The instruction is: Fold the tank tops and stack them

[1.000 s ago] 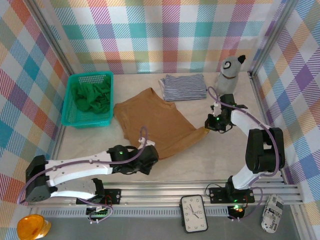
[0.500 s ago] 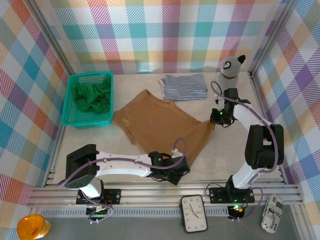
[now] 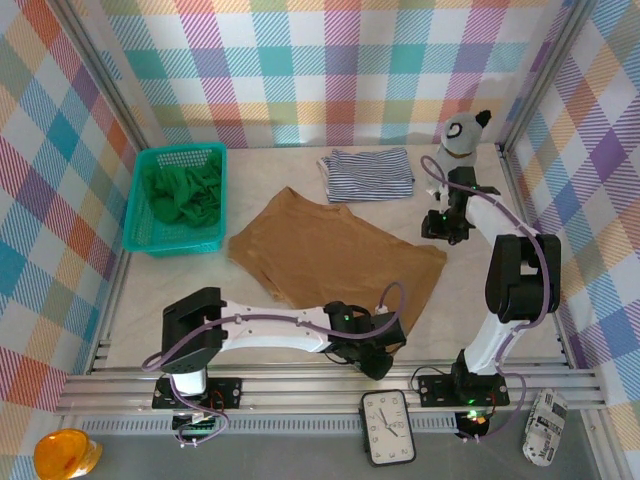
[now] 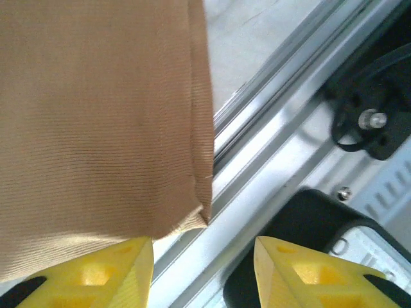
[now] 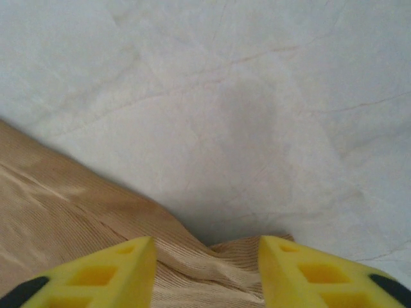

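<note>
Pale tabletop (image 3: pixel 180 290) bears tan tank top (image 3: pixel 330 255), lengthwise left-right; left claw (image 4: pixel 202 242) and right claw (image 5: pixel 206 239) gape empty.

the right end effector (image 5: pixel 205 242) is hovering with its yellow fingers (image 5: pixel 96 273) standing apart over a rumpled corner of the tan-brown tank top (image 5: pixel 64 205), which is lying on the pale bench (image 5: pixel 257 96)

Tan top (image 3: pixel 330 255) spread flat; left gripper (image 4: pixel 202 245), right gripper (image 5: pixel 205 242) opened
</note>
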`<state>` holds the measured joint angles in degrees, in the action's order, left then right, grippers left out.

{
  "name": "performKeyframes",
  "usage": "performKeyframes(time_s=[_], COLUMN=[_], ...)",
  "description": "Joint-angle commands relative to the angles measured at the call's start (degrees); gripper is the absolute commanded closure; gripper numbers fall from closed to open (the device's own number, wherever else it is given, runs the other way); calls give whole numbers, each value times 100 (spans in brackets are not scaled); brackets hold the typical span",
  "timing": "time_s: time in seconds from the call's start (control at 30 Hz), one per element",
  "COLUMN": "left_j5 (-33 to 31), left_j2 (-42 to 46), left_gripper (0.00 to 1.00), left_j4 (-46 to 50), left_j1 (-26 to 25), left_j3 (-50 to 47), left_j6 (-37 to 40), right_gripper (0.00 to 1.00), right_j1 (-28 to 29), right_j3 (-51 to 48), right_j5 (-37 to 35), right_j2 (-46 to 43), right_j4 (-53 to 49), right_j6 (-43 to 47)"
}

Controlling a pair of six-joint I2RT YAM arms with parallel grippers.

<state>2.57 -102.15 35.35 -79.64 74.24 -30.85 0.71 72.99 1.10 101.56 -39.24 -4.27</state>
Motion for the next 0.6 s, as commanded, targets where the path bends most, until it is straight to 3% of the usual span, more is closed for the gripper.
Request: performKeyframes(time_s=[0.0, 0.13, 0.2, 0.37, 0.57], left_j5=[-63, -578, -771, -979, -952], left_j2=[729, 1467, 1764, 2127, 1659], left_gripper=[52, 48, 48, 50, 53], left_j4=[614, 936, 842, 456, 457], left_j1=[382, 1413, 2109, 3657, 4240], left_j3=[-115, -887, -1282, -1889, -2143], left_j6=[295, 318, 400, 602, 707], right_gripper=[48, 45, 43, 40, 38], right_j1=[-52, 36, 257, 959, 1048], right_j3=[42, -850, -1298, -1979, -1883], right_j5=[354, 2176, 2503, 2470, 1816], right_j2=[-428, -968, -1134, -1120, -427], right_j4=[-171, 507, 865, 1452, 1592], right_j6=[-279, -1233, -1585, -1848, -1587])
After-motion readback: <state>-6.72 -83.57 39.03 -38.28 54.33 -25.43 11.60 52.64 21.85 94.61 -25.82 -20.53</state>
